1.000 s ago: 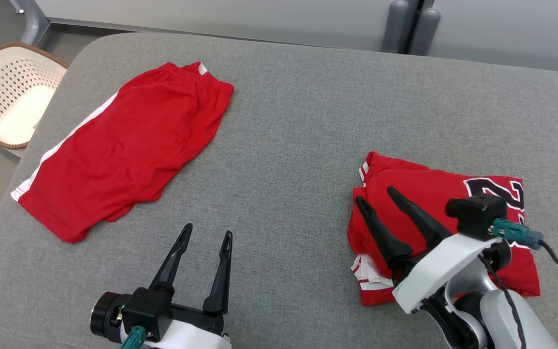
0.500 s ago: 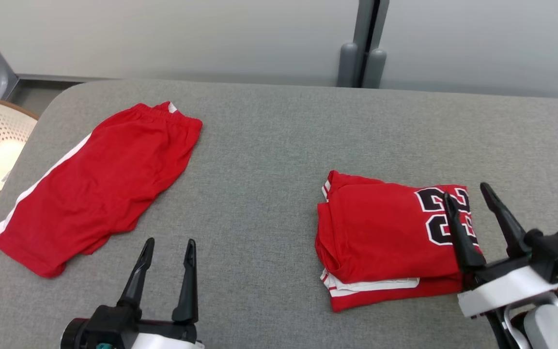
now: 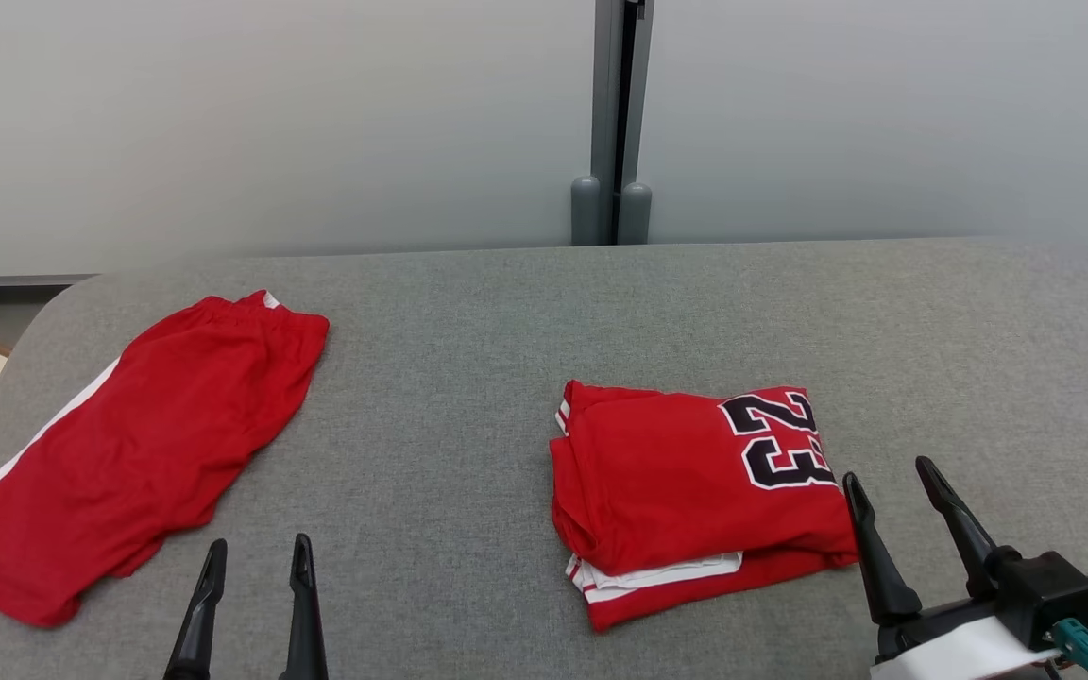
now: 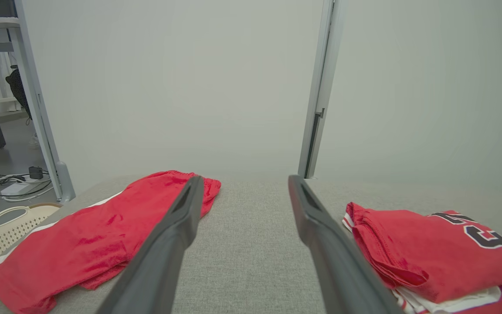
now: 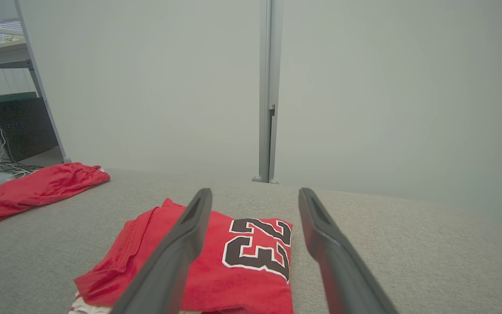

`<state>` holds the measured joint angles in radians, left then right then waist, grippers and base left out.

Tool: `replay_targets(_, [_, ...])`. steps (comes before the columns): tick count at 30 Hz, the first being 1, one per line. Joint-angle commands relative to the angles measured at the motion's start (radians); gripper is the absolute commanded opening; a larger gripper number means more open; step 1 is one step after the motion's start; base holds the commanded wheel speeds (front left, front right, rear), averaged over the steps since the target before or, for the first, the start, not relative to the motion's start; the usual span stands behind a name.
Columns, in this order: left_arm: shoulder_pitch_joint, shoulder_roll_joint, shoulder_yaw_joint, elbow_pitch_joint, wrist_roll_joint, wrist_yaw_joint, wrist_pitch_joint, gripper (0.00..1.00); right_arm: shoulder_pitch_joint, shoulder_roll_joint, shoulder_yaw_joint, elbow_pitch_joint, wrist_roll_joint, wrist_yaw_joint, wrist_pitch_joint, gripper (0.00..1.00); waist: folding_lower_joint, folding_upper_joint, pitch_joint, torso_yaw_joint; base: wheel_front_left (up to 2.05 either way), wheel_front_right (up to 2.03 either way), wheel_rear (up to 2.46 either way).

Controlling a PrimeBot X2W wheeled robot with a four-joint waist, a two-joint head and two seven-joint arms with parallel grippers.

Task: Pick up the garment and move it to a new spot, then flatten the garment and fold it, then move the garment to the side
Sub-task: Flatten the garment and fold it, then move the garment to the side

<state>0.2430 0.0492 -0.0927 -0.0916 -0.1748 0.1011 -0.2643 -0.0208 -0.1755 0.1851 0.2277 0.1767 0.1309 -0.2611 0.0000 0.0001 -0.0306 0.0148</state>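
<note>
Jersey (image 3: 686,482) folded & parked at right (task prob. done); left gripper (image 3: 258,543), right gripper (image 3: 886,471) wide open, empty; shorts (image 3: 128,453) lie flat.

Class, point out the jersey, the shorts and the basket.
jersey (image 3: 686,482), head view, plain red front.
shorts (image 3: 147,453), head view, middle of cloth.
basket (image 4: 15,227), left wrist view, perforated wall.
</note>
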Motion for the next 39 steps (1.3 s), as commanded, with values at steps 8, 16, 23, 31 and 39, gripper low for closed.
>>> replay_targets(8, [0.013, 0.003, -0.004, 0.025, 0.030, -0.010, 0.000, 1.00, 0.035, 0.013, -0.014, 0.002, -0.007, -0.001, -0.005, 1.00, 0.0000, -0.0001, -0.017, 0.007, 0.00, 0.00, 0.00])
replay_targets(16, [0.009, 0.003, -0.015, 0.032, 0.056, -0.015, 0.000, 1.00, 0.041, 0.007, -0.022, -0.009, -0.004, -0.001, -0.005, 1.00, 0.0000, -0.0001, -0.015, 0.020, 0.00, 0.00, 0.00])
replay_targets(23, [-0.009, 0.003, -0.029, 0.039, 0.070, -0.022, 0.000, 1.00, 0.025, 0.013, -0.041, -0.035, 0.006, -0.001, -0.006, 1.00, 0.0000, -0.0001, 0.012, 0.033, 0.00, 0.00, 0.00])
replay_targets(31, [-0.078, 0.003, -0.066, 0.043, 0.069, -0.036, 0.000, 1.00, -0.124, -0.044, -0.014, 0.146, 0.205, 0.000, -0.005, 1.00, 0.0000, -0.0001, 0.123, 0.073, 0.00, 0.00, 0.00])
replay_targets(39, [-0.155, 0.003, -0.112, 0.063, 0.060, -0.040, 0.000, 1.00, -0.305, -0.159, 0.119, 0.337, 0.560, 0.000, 0.167, 1.00, 0.0000, -0.0001, 0.223, 0.104, 0.00, 0.00, 0.00])
